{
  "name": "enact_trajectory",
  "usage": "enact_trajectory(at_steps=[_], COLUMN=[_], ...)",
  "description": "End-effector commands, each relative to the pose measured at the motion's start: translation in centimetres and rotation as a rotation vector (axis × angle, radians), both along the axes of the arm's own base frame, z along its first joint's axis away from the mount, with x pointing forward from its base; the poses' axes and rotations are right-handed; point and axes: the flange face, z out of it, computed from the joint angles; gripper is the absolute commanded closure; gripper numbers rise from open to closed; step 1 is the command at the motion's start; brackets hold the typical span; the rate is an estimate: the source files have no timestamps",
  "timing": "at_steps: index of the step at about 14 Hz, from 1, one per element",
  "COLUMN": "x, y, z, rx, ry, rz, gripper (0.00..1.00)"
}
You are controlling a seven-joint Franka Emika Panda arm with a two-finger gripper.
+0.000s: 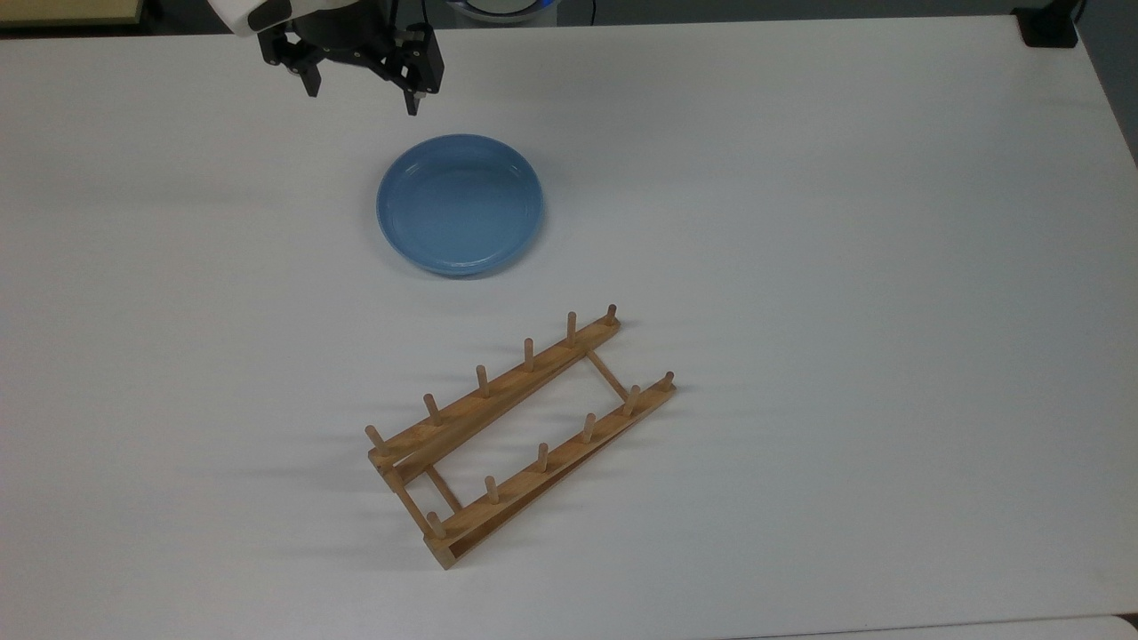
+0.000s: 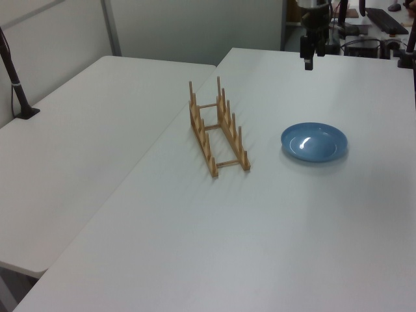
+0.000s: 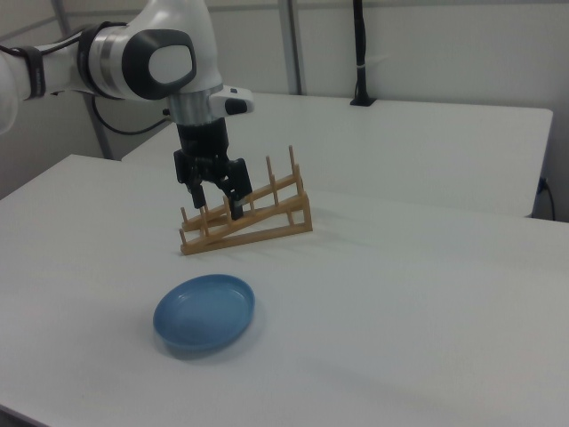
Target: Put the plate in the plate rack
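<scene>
Spreading across the top view, the white table [image 1: 845, 222] carries everything, and a second white table [image 2: 84, 136] stands against it on the left view's left. Next in size, the white robot arm [image 3: 133, 58] reaches in from the right view's left and points its black wrist down. The plate rack [image 1: 520, 431] rests on the table on a diagonal in the top view, its two wooden rails parallel, thin crossbars between them, and short pegs standing upright along each rail; no plate sits in it. The plate [image 1: 460, 204], glossy light blue with a raised rim, lies flat on the table, well apart from the rack and above it in the top view, to the rack's right in the left view [image 2: 314, 142]. The gripper [image 1: 360, 100] hangs in the air above the table beyond the plate's far edge in the top view, touching nothing; its jaws are spread wide and hold nothing, seen also in the right view [image 3: 217, 206]
</scene>
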Motion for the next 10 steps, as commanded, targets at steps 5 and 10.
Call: enact_trajectory(at_steps=[5,10], x=[3.1,4.3], y=[1.2,2.0], z=[-3.1,-6.4], rx=[-0.041,-0.037], ry=[0.042,0.07], rz=[0.019,0.086], gripper=[0.0,0.0])
